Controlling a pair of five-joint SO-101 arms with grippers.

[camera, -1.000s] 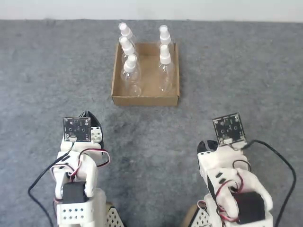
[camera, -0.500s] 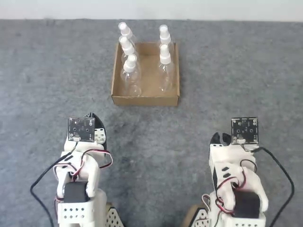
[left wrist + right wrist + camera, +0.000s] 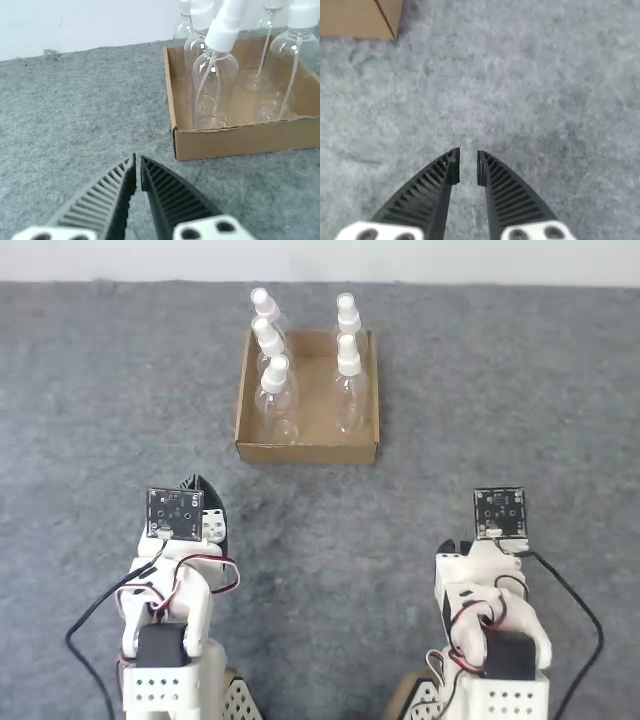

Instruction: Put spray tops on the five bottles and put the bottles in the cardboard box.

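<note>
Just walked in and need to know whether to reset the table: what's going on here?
Nothing is being handled right now. All five bottles stand in the cardboard box, each with a white spray top on. Both arms sit back from the box over the grey mat: the left gripper is shut and empty, the right gripper a little open and empty. The job looks finished.

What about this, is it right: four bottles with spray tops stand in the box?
Not quite. Five bottles, not four, stand in the box, each with a spray top. The high view shows three along one side and two along the other.
</note>
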